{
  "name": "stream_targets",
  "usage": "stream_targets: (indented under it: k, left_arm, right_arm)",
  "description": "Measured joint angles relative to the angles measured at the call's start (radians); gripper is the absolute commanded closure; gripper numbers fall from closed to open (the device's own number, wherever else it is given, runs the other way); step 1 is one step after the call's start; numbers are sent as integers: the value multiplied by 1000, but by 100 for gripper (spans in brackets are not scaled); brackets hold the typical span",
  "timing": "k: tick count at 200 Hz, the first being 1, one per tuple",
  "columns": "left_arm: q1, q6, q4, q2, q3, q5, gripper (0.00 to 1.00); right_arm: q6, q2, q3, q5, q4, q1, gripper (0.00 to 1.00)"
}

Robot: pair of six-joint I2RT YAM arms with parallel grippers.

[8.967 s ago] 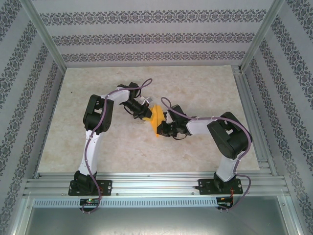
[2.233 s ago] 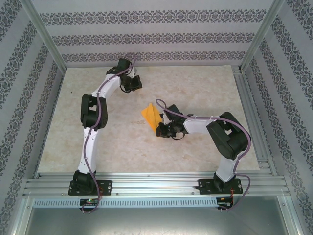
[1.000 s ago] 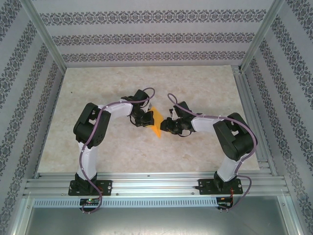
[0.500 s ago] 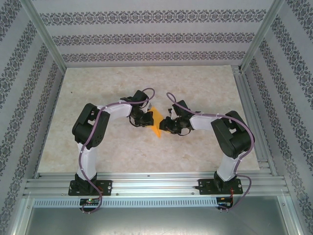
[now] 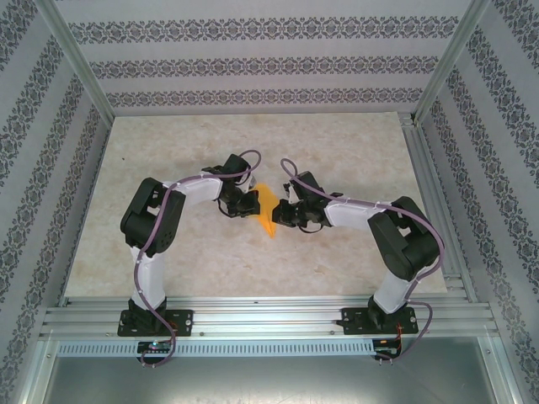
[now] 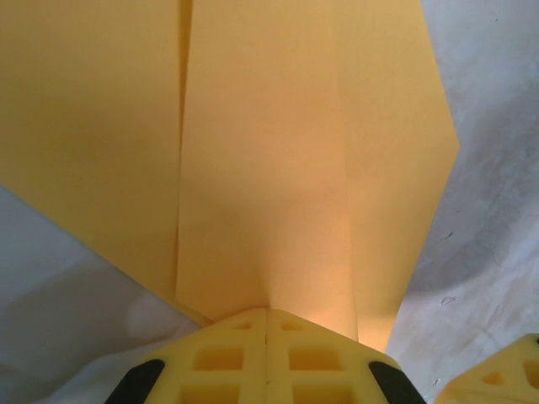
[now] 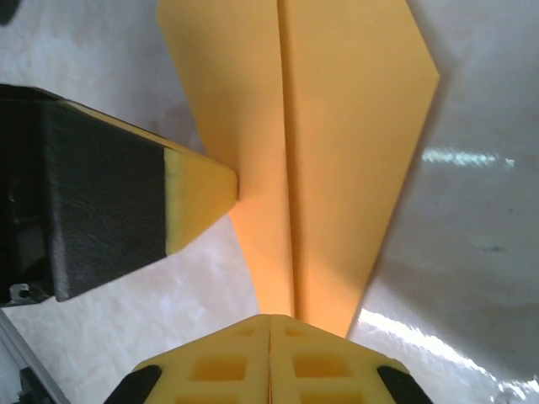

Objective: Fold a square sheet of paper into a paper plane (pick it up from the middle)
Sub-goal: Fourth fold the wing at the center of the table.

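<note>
Lighting: bright, even, diffuse. Shadows: faint and soft-edged on the table [image 5: 337,143]. Glare: white streaks on the glossy table, right wrist view. Focus: overhead view sharp; wrist close-ups soft, the paper plane [image 6: 269,168] slightly blurred.

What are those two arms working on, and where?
The folded orange-yellow paper: right fingers are closed above its narrow end, left fingers pinch a side edge.

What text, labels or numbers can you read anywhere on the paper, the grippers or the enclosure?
None. The orange paper is blank, the left gripper and right gripper carry no markings, and the wall bands are ornament, not lettering. Anything on the arm bases is too small to read.
</note>
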Motion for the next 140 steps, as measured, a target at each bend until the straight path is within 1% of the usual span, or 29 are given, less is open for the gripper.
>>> stream_targets:
  k: [15, 60, 83, 119, 140]
  left_arm:
    - [1, 0, 0, 0, 0, 3, 100]
    - [2, 0, 0, 0, 0, 3, 100]
    - [2, 0, 0, 0, 0, 3, 100]
    - [9, 0, -4, -5, 0, 4, 100]
    - [14, -2, -4, -25, 0, 21, 96]
  right_arm:
    - [14, 9, -11, -23, 43, -3, 100]
    - [72, 105, -17, -123, 172, -2, 100]
    - [82, 153, -17, -133, 193, -2, 100]
    - [85, 168, -18, -159, 225, -5, 100]
    - [89, 174, -24, -172, 254, -5, 100]
